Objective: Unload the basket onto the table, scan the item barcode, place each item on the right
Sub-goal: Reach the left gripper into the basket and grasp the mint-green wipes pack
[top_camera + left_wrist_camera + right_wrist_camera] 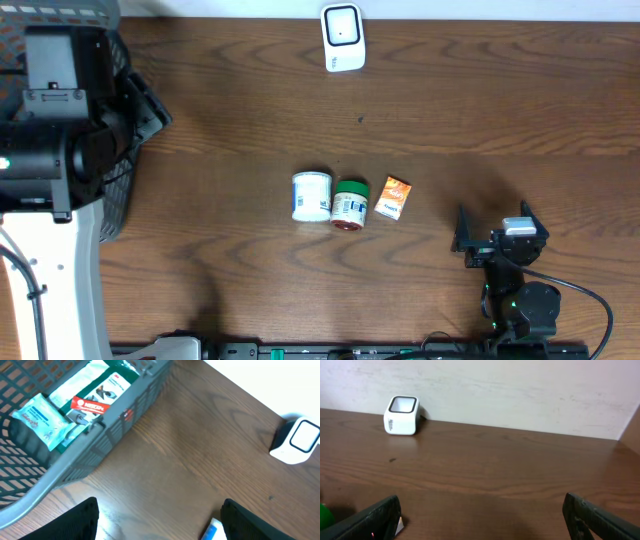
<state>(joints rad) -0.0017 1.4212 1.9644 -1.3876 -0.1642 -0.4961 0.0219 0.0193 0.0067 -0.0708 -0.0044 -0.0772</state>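
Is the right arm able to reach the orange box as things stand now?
Probably yes. The right gripper is open, and only bare table lies between it and the orange box. The green-lidded jar stands on the box's far side, out of the way.

From above, the left arm (50,150) covers most of the grey basket (122,200) at the left; only a strip of mesh shows. In the left wrist view that basket runs off the top and left edges, and the white scanner (297,440) is cut by the right edge. A white and blue thing (212,531) peeks in at the bottom (too little to name). In the right wrist view a green blob (323,516) is clipped at the left edge. Words on the white jar (311,196), green-lidded jar (350,204) and orange box (393,198) are too small to read.
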